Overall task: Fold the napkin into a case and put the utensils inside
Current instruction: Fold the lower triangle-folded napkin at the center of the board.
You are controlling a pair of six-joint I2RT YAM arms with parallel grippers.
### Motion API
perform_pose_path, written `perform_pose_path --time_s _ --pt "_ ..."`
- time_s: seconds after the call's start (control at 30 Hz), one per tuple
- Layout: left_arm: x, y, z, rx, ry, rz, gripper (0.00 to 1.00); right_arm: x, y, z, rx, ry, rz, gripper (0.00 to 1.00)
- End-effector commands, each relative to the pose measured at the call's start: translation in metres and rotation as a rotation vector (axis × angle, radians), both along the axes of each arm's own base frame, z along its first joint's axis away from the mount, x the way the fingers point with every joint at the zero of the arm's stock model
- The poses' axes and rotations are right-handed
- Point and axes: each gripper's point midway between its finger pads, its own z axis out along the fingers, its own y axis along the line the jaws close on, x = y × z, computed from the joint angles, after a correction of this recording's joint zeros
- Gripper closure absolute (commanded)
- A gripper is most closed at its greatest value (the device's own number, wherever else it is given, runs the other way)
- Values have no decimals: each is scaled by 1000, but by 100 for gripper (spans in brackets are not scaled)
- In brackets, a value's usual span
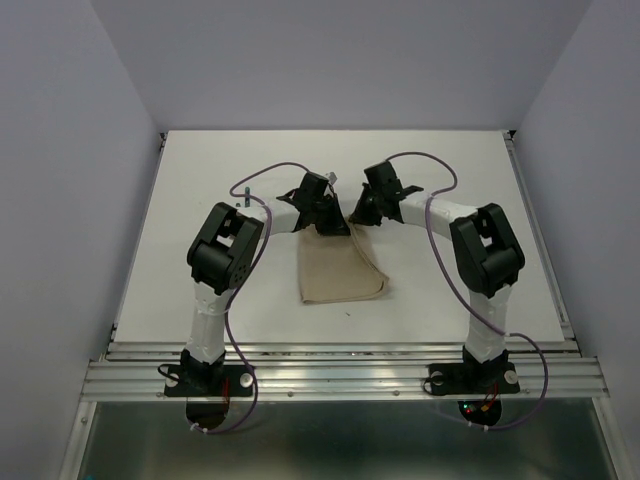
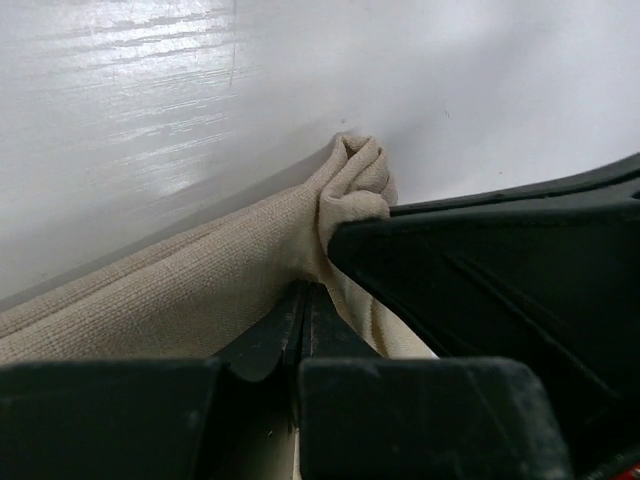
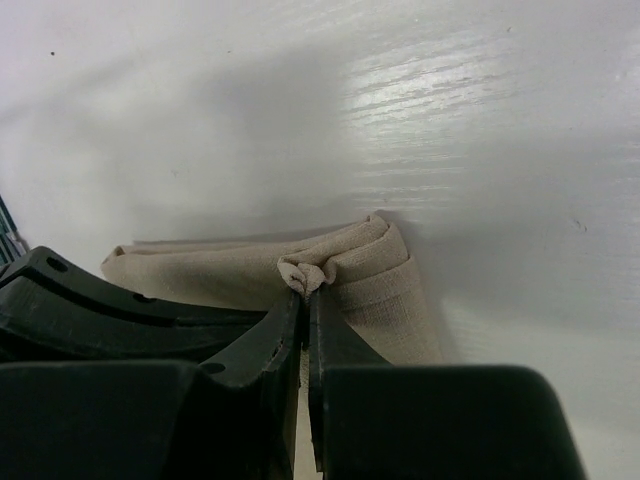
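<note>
The beige napkin [image 1: 340,268] lies folded into a tapering oblong at the table's middle. Both grippers meet at its far end, close together. My left gripper [image 1: 336,226] is shut with the cloth's folded edge pinched at its tips [image 2: 305,292], and the napkin [image 2: 190,275] bunches up just beyond them. The right gripper [image 1: 356,216] is shut on a crumpled corner [image 3: 308,284] of the napkin [image 3: 385,275], whose layers show stacked beside it. A small dark green piece [image 1: 245,189], perhaps a utensil handle, peeks out behind the left arm. The rest of the utensils are hidden.
The white table [image 1: 450,180] is walled by a grey enclosure. The right gripper's black body [image 2: 500,280] fills the right of the left wrist view. The left gripper's body [image 3: 110,305] shows at the left of the right wrist view. Purple cables [image 1: 420,158] loop over both arms.
</note>
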Motion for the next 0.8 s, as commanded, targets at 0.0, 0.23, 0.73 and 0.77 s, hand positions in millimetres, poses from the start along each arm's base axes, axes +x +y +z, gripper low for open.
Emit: perform_pose_path --time_s 0.0,0.23,0.73,0.77 --pt "-24 28 -52 144 104 9 100 14 9 8 7 -33 -22 99" --pt "-25 28 -51 142 102 8 100 17 11 -3 -33 -26 -51 99" --pt "-27 33 -30 139 72 35 98 13 -15 -44 -159 50 -156 99" --pt "-27 34 -25 139 66 43 95 11 -16 -48 -166 60 -160 99"
